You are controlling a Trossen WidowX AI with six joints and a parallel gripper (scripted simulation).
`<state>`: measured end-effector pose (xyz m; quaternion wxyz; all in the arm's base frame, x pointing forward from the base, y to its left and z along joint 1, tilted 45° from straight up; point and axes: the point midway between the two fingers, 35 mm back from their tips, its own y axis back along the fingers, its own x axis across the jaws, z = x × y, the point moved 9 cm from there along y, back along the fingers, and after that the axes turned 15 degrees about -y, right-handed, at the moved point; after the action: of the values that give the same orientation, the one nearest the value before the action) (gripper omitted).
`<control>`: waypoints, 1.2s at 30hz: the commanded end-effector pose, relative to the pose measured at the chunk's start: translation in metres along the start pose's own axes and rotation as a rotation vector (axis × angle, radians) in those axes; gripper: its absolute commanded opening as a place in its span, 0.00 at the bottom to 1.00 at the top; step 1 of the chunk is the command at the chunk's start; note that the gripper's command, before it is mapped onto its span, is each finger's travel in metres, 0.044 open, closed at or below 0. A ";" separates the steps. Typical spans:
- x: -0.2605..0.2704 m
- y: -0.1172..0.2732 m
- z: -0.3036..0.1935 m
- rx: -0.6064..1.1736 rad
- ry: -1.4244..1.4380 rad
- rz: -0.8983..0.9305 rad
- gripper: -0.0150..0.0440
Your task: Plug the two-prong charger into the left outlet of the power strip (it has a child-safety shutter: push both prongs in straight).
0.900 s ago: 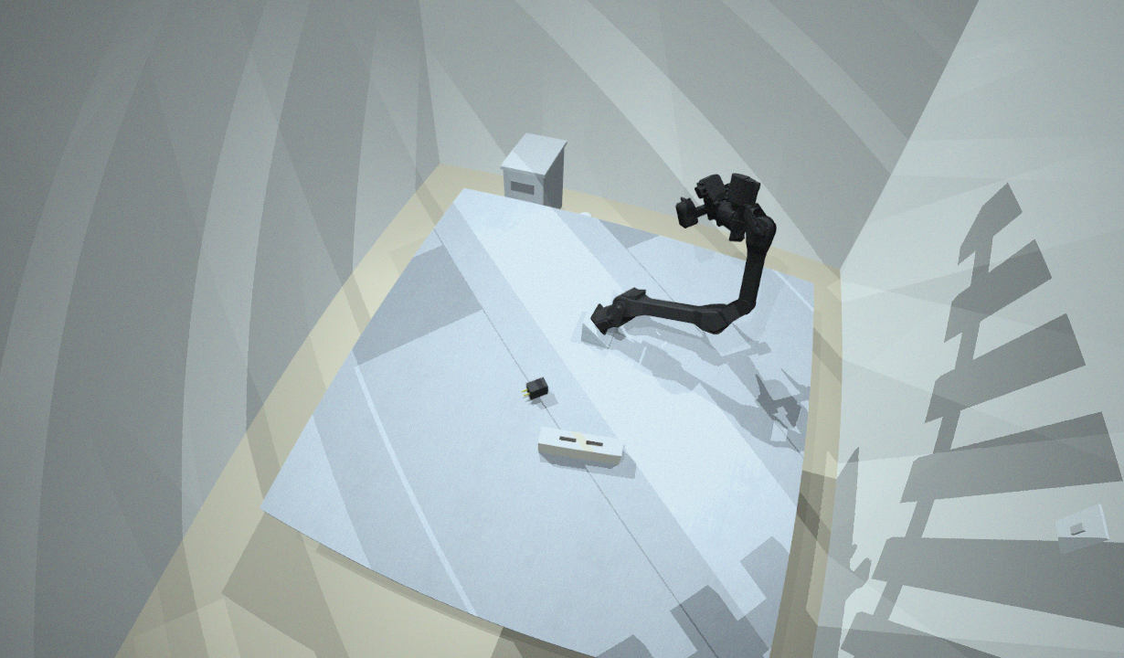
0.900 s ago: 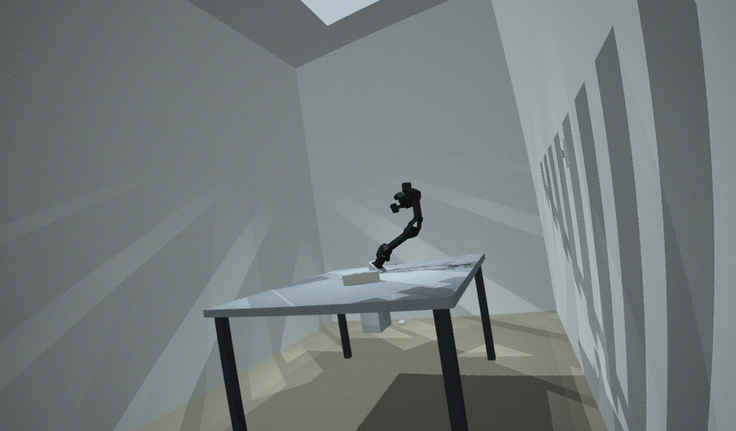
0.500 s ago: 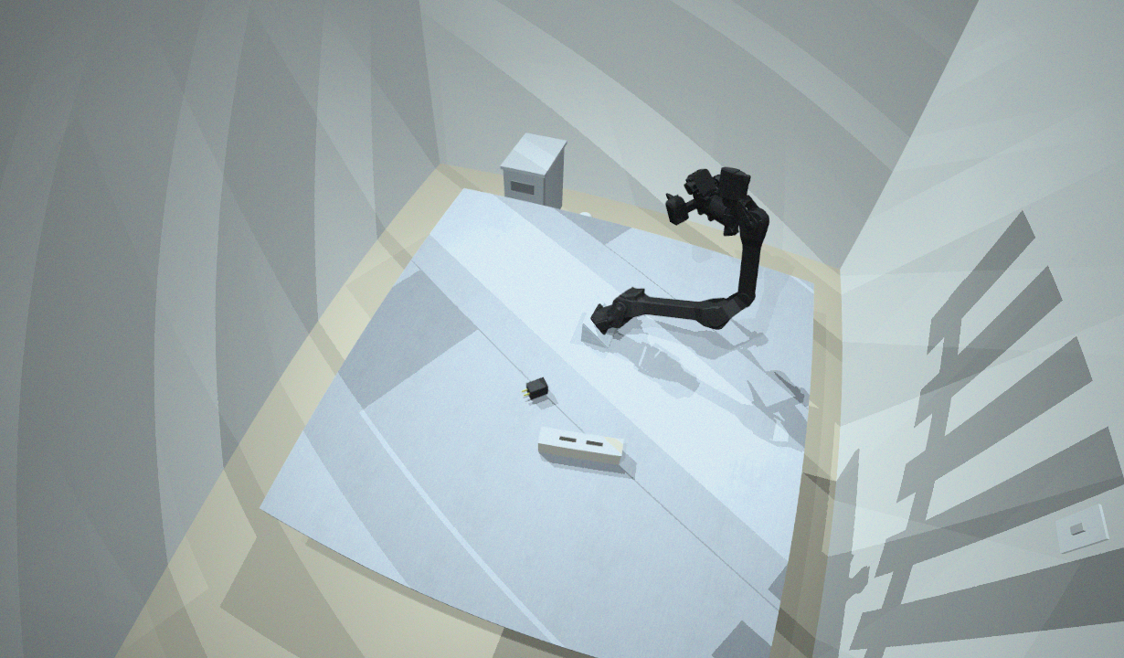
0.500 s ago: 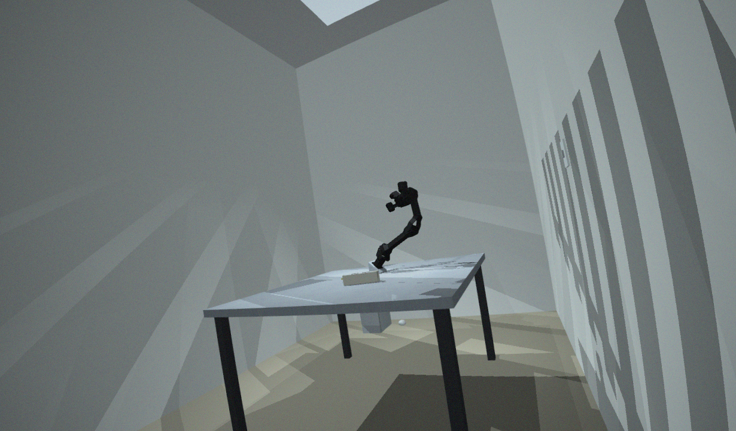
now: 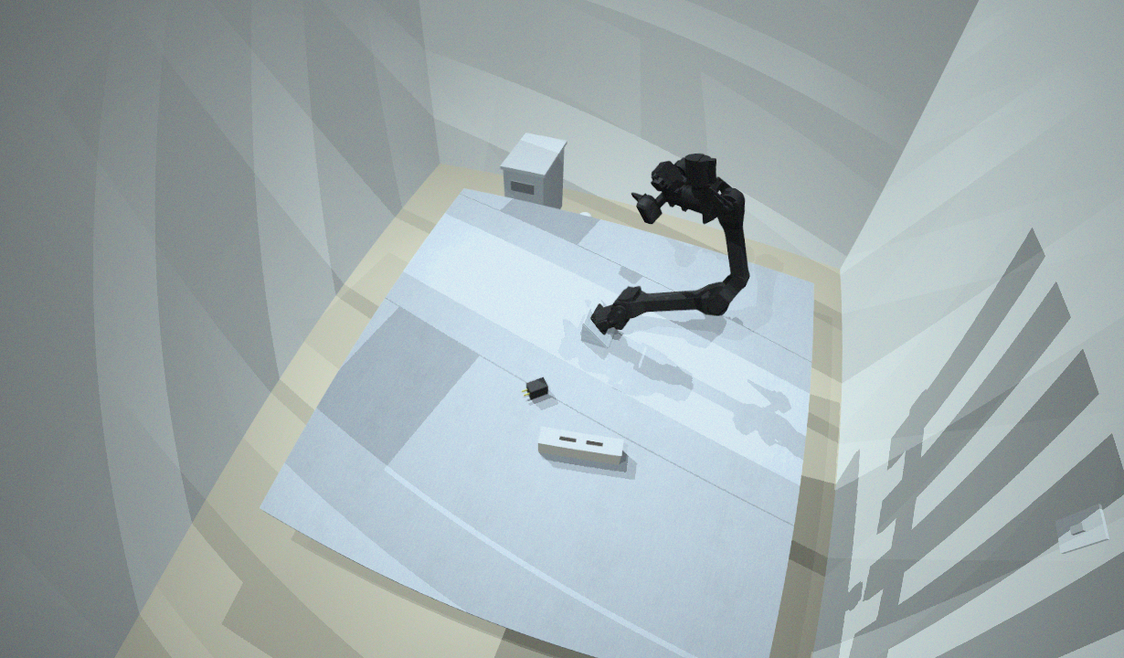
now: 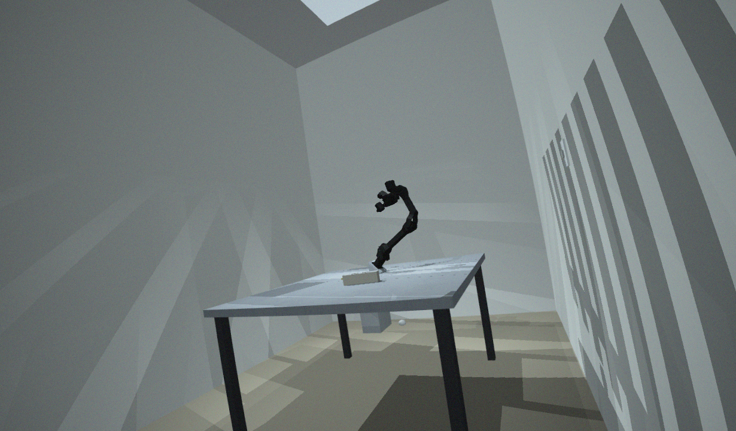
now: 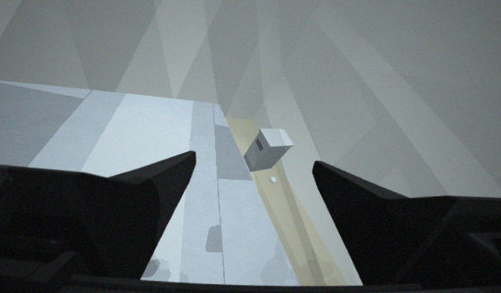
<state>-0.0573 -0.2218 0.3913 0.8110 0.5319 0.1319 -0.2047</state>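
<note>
The black charger (image 5: pixel 537 387) lies on the table, its two brass prongs (image 5: pixel 526 393) pointing left in the top view. The white power strip (image 5: pixel 580 452) (image 6: pixel 361 278) lies nearer that camera and a little right of the charger. Two dark outlet slots show on its top, the left one (image 5: pixel 567 439) and the right one (image 5: pixel 594 443). My gripper (image 5: pixel 642 187) (image 6: pixel 378 200) (image 7: pixel 256 161) is open and empty, high above the table and well behind both. The wrist view shows neither charger nor strip. In the exterior view the charger cannot be made out behind the strip.
The arm's base (image 5: pixel 605 317) stands on the table (image 5: pixel 468 524) (image 6: pixel 327 306), behind the charger. A grey box with a slanted top (image 5: pixel 534 155) (image 7: pixel 270 152) and a small white ball (image 7: pixel 273 180) are on the floor beyond the table's far edge. Walls surround the table.
</note>
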 end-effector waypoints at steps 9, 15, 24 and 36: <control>0.058 -0.028 0.022 0.045 0.142 0.169 1.00; 0.091 -0.038 0.028 0.077 0.212 0.257 1.00; 0.142 -0.051 0.028 0.138 0.315 0.376 1.00; 0.214 -0.066 0.014 0.264 0.433 0.509 1.00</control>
<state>0.0886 -0.2980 0.2652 0.7302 0.6629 0.1385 0.0912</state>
